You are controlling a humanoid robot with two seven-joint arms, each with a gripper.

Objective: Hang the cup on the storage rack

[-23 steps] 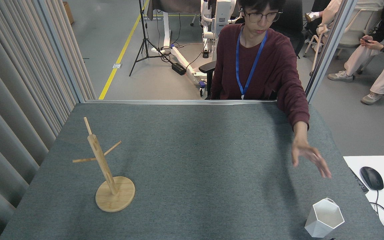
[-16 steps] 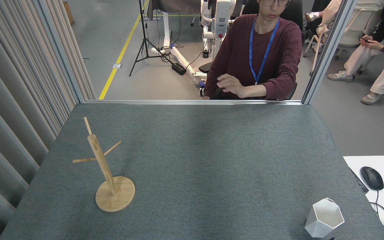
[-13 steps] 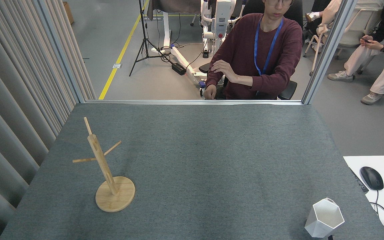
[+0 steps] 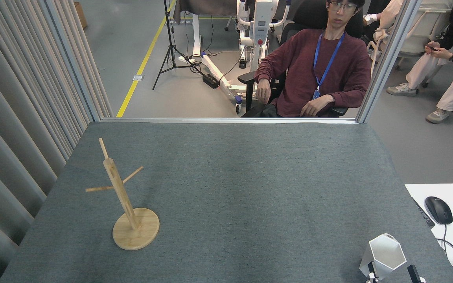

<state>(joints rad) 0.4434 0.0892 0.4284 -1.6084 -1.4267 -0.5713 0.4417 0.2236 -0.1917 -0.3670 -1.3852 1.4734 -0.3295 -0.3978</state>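
Cup (image 4: 383, 255) between right fingers (image 4: 371, 270), rack (image 4: 126, 200) apart.

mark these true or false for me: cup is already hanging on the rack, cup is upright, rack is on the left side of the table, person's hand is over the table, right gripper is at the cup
1. The cup already hangs on the storage rack. False: it stands on the table at the near right corner, far from the rack.
2. The cup stands upright with its mouth open upward. True.
3. The storage rack stands on the left part of the table. True.
4. The person's hand reaches over the table. False: the person sits back behind the far edge, hands by the lap.
5. The right gripper shows at the bottom edge by the cup. True: two dark fingertips flank its base, apart.
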